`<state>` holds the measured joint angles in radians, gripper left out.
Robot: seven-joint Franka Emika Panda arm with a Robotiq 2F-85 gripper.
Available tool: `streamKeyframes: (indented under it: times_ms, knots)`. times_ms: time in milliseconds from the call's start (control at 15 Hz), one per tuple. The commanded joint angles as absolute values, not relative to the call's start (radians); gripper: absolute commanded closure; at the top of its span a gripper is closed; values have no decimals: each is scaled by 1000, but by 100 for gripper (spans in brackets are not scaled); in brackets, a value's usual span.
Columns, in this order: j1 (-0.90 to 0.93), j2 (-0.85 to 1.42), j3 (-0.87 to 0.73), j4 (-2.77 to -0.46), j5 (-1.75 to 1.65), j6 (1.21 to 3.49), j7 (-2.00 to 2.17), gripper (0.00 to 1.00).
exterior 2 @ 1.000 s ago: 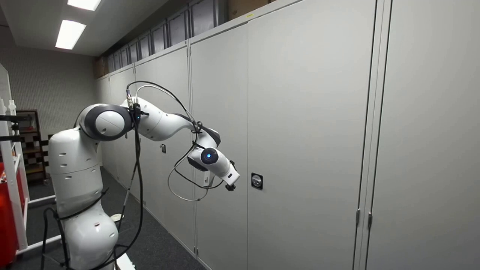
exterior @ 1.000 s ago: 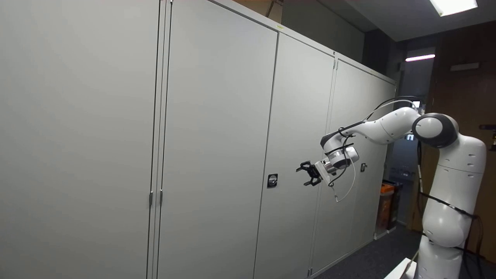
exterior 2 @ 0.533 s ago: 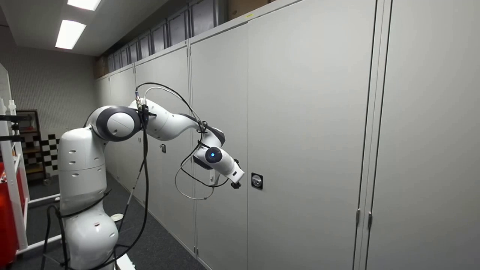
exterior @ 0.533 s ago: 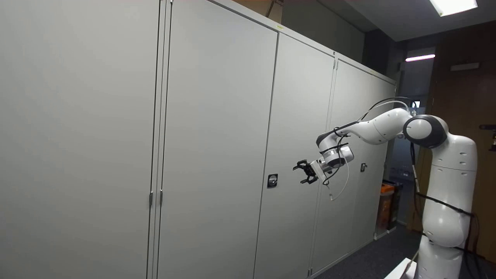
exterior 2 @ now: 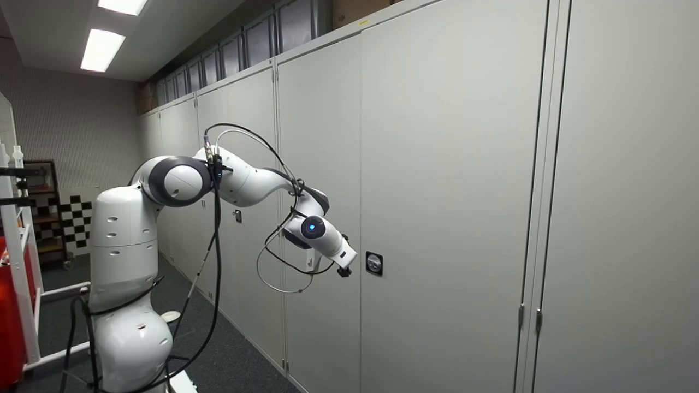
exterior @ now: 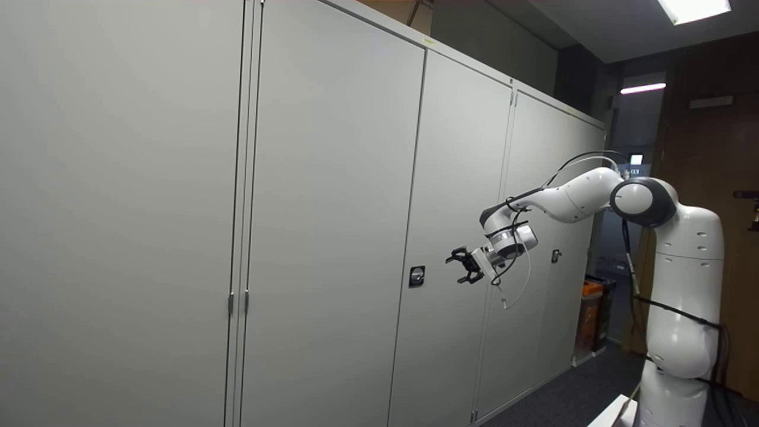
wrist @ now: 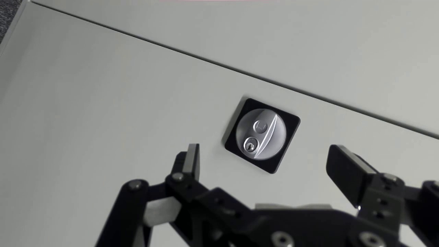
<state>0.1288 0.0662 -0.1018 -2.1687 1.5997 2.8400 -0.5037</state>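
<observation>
In an exterior view, tall grey cabinet doors [exterior: 332,196] are filling most of the scene, a dark floor [exterior: 533,403] is running along their foot, and a ceiling panel [exterior: 695,9] is shining at the top right. An orange-topped bin [exterior: 591,314] is standing at the far end. The white arm [exterior: 688,279] is reaching in from the right; its gripper [exterior: 454,270] is hanging spread near the lock [exterior: 417,276], which is sitting just beside a vertical seam [exterior: 409,219].

In an exterior view, grey crates [exterior 2: 259,41] are lining the cabinet top, and a checkered board [exterior 2: 76,221] is showing at the back, beyond a white frame [exterior 2: 22,295]. The gripper is hovering beside the lock, apart from it.

In the wrist view, the fingers [wrist: 346,168] are standing wide apart, and the lock is appearing beyond and between them on the pale door. Its black, round-cornered plate [wrist: 291,122] is tilting in this view, framing a round silver knob [wrist: 262,137]; a slim ridge is crossing the knob beside a keyhole [wrist: 250,145] and a small disc [wrist: 260,126].
</observation>
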Motion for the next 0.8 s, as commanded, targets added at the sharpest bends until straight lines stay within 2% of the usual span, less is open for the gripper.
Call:
streamKeyframes:
  times_ms: [0,733]
  knots:
    - [129,66,-102,-2168,1600,2840,-504,0]
    - [128,109,-129,-2070,2322,2841,-1078,0]
